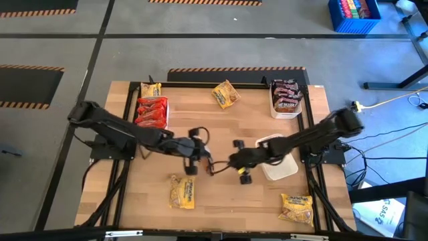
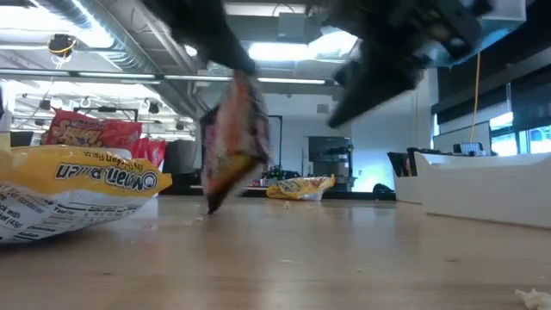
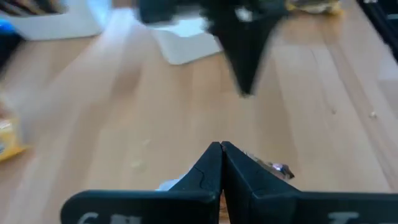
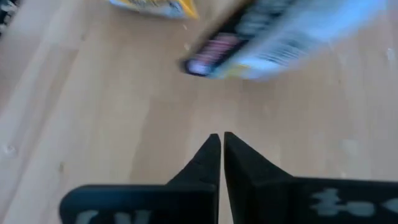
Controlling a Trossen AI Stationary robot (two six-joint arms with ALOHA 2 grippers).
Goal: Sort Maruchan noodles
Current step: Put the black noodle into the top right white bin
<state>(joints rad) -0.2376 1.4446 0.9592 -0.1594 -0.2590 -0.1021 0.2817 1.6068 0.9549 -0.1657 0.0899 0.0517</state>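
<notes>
Left fingers [image 3: 221,155] clamp a hanging snack packet [image 2: 234,142]; right fingers [image 4: 219,146] pressed together, empty.

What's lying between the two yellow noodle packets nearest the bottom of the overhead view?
Nothing: in the high view only bare table runs between the left yellow packet and the right yellow packet.

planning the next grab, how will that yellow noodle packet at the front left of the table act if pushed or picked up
The yellow packet looks puffy and crinkly, so probably light and likely to slide on the smooth table when pushed. Its film edges look floppy, so it may sag or swing if pinched by an edge.
</notes>
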